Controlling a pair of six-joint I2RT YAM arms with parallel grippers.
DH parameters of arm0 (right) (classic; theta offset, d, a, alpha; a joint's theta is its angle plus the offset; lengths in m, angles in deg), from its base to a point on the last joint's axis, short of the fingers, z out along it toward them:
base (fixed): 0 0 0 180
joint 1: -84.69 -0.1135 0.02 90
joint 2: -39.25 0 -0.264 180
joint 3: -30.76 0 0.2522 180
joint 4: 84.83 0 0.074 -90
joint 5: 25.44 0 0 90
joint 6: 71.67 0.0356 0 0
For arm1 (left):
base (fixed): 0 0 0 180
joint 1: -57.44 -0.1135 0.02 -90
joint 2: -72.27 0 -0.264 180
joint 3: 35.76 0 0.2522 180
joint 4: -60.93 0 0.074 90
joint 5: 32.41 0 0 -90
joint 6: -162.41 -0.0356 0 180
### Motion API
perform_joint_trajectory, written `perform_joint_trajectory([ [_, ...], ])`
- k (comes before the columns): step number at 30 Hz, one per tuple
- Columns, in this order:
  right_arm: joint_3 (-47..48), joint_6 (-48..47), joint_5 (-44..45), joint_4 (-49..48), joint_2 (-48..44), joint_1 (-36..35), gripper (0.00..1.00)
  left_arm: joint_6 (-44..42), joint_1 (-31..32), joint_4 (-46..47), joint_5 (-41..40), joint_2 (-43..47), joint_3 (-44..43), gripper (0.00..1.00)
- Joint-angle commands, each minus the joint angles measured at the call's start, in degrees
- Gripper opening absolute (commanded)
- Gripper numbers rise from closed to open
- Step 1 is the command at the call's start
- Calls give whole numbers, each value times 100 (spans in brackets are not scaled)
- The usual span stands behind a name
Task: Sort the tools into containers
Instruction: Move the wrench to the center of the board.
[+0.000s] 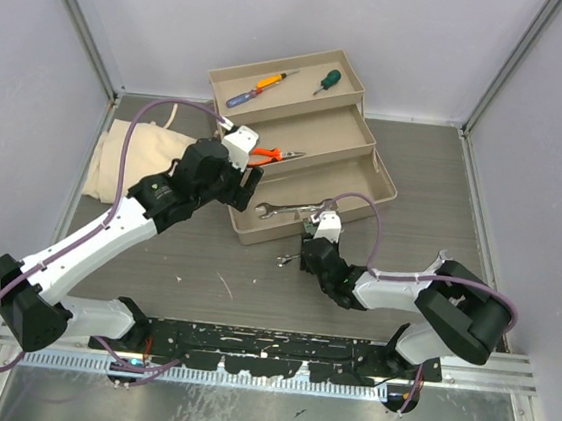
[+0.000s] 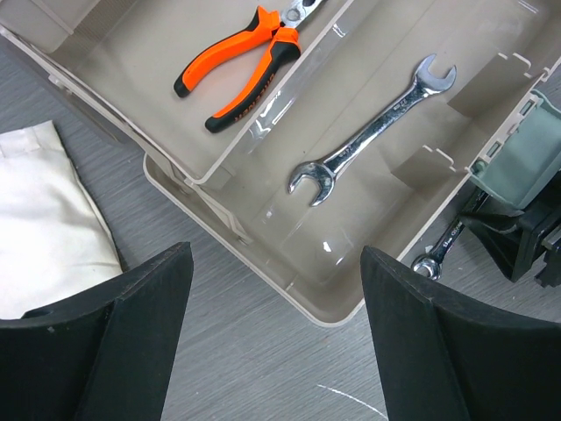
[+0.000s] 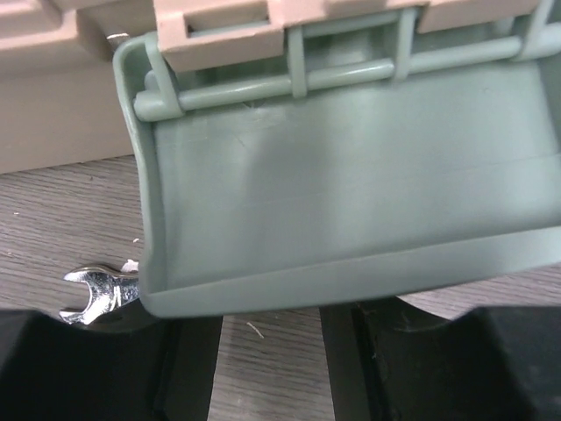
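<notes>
my left fingers (image 2: 276,263) wide apart, empty | big wrench (image 2: 372,132) in lowest tray (image 2: 289,281) ahead of them, pliers (image 2: 241,66) one tray beyond | my right fingers (image 3: 270,351) part-open, nothing seen between | small wrench (image 3: 92,294) on counter (image 3: 53,219) just to their left, shaft hidden behind green latch (image 3: 351,193)

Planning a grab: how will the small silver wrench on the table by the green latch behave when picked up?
The small wrench looks like polished metal, so probably stiff, dense and slippery. It lies flat on the table, so it likely won't roll, but may be hard to get under.
</notes>
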Motion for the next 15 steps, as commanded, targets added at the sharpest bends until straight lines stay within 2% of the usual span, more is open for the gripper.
perform_joint_trajectory([
  [1, -100, -290, 39, -994, 119, -18, 50, 44, -26, 100, -86, 190, -56, 78],
  [6, 14, -371, -1, -974, 340, -16, 50, 16, -23, 62, -111, 178, -68, 78],
  [15, 122, 125, -282, -176, 567, -20, 47, 107, -28, 25, -173, 345, 40, 78],
])
